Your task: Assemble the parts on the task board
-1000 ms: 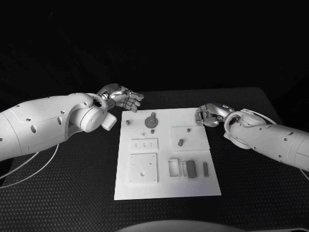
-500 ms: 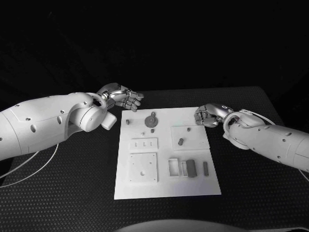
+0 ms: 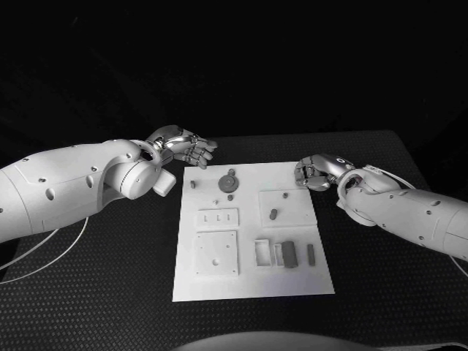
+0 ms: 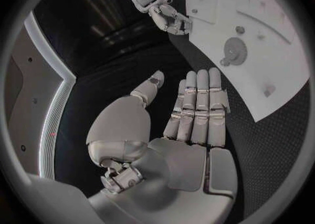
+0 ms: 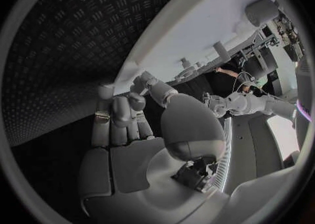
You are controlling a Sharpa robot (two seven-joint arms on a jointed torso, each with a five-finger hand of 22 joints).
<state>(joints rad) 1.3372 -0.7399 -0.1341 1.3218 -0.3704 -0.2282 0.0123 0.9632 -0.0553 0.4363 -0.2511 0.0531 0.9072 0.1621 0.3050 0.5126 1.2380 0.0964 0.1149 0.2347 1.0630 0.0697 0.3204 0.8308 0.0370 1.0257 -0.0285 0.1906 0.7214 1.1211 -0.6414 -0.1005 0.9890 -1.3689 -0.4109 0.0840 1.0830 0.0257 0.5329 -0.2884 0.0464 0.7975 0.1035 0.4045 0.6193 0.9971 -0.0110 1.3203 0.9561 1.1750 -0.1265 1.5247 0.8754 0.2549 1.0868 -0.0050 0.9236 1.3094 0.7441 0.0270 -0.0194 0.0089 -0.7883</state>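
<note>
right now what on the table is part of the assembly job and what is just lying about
Part of the job:
- task board
- gear on the board
- small peg on a raised plate
- dark block by a white frame
- left hand, holding nothing
- right hand, fingers curled, nothing in them

Lying about:
- cable beside the left arm

No readable text, labels, brands or numbers on any surface.

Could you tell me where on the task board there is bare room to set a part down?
The task board is bare along its near edge, below the square plate and the open frame. It is crowded from the gear down to the dark block.
</note>
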